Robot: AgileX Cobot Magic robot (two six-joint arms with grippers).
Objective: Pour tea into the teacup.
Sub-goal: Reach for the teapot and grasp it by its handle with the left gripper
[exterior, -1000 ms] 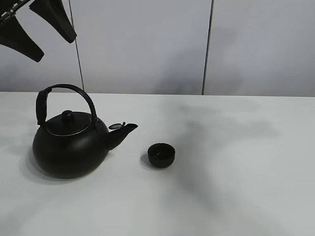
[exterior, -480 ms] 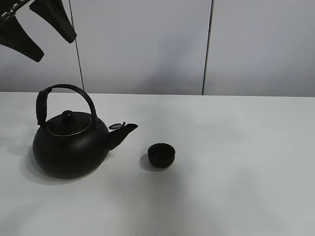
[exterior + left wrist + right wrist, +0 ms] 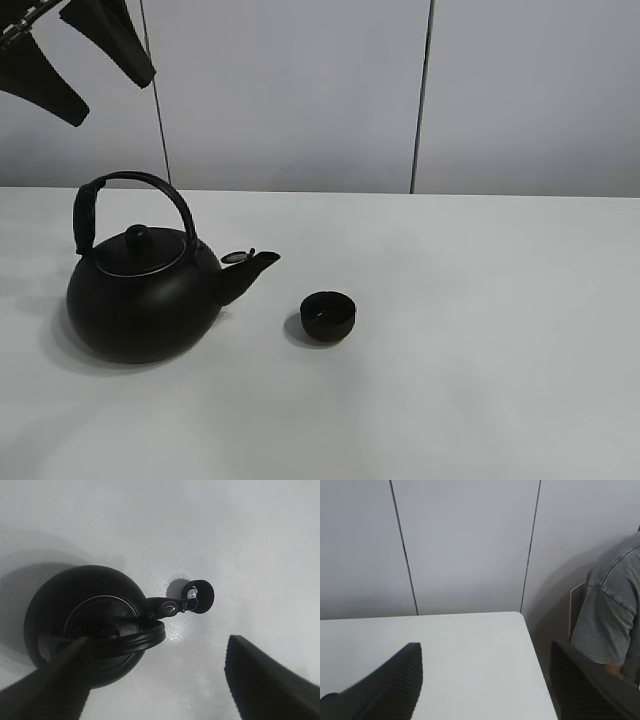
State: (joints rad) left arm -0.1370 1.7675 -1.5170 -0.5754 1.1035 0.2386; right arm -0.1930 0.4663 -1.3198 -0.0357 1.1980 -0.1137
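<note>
A big round black kettle [image 3: 145, 295] with an arched handle stands on the left of the white table [image 3: 480, 380], its spout pointing right. The small black teacup [image 3: 328, 315] sits just right of the spout, apart from it. My left gripper [image 3: 112, 98] hangs open high above the kettle, holding nothing. The left wrist view looks straight down on the kettle [image 3: 85, 625] and the teacup [image 3: 200, 596], between that gripper's fingers [image 3: 265, 680]. My right gripper [image 3: 487, 680] is out of the exterior view; its wrist view shows it open and empty over the table.
A grey panelled wall [image 3: 300, 100] runs behind the table. In the right wrist view a person in a grey shirt [image 3: 612, 610] stands just past the table's right edge [image 3: 537, 665].
A grey shadow across the table's right half has faded away. The kettle, the teacup and my left gripper have not moved.
</note>
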